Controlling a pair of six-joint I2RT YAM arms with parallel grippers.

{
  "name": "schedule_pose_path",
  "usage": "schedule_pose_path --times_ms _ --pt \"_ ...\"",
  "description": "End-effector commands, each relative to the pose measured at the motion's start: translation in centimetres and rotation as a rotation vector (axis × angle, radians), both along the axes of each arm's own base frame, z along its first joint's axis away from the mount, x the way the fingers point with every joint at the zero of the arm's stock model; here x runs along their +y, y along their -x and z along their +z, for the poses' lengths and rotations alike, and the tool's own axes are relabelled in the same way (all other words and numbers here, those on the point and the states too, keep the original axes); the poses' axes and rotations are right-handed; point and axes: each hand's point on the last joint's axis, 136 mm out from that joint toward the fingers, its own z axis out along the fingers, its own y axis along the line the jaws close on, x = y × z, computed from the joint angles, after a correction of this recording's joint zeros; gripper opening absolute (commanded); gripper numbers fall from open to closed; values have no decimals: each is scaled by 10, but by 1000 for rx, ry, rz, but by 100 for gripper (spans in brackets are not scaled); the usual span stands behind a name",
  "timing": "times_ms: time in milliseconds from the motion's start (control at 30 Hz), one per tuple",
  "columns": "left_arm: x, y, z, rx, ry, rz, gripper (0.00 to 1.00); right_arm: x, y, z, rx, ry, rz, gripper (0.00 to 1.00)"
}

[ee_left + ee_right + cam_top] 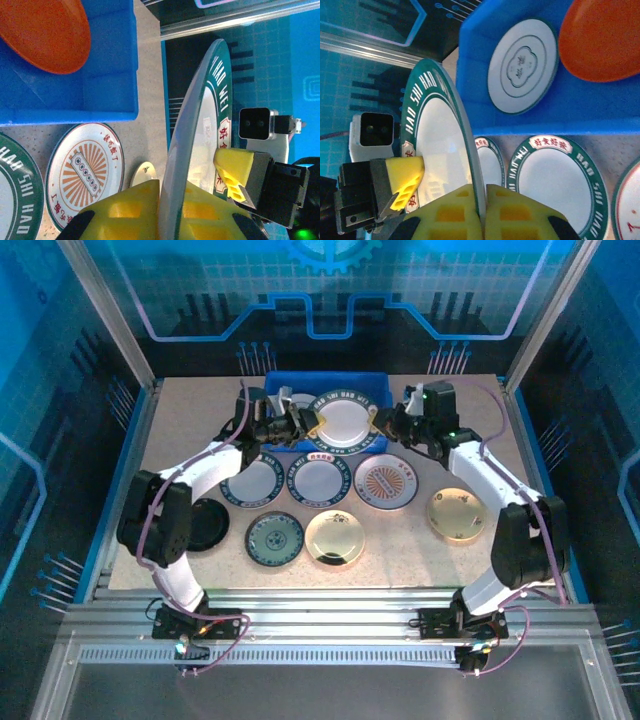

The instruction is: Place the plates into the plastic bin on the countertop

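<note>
1. Currently both grippers pinch one plate: the left gripper (308,426) is pressed onto its left rim and the right gripper (385,420) onto the opposite rim, with yellow pads closed either side of the edge.
2. That green-rimmed plate (345,421) hangs over the right half of the blue bin (320,378) and overlaps its near wall. An orange plate (45,30) and a white plate (522,65) lie inside.
3. My judgement: let go with the left gripper first, carry it toward the far wall until it clears the near one, lower it with the right gripper, then release it.
4. Orientation: face up toward the overhead camera. It is round, so it has no long axis. The gripped diameter runs left–right, along the bin's length. I cannot tell the exact tilt.
5. The other plates (320,478) sit on the worktop (180,420), just in front of the bin.
</note>
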Motion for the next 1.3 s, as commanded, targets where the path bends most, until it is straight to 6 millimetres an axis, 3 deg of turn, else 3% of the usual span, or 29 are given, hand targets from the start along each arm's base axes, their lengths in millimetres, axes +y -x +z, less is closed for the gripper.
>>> schedule_pose_path --times_ms 0,67,133,467,667,900,1267 --pt "-8 18 30 -65 35 -67 3 25 -10 31 -100 -32 53 0" --pt "5 18 27 -74 2 -29 64 26 -22 28 -96 -17 38 0" --pt "21 20 22 -76 -58 15 98 27 -37 22 -77 3 24 0" --pt "93 51 8 -57 -256 174 99 56 -119 -13 -51 -9 -3 0" --pt "121 72 -2 -31 -285 232 99 75 -154 -35 -39 39 -8 0" --pt "140 84 -7 0 -330 271 99 86 -171 -72 41 91 -32 0" --pt "150 86 -15 29 -347 297 99 99 -178 -106 114 151 -32 0"
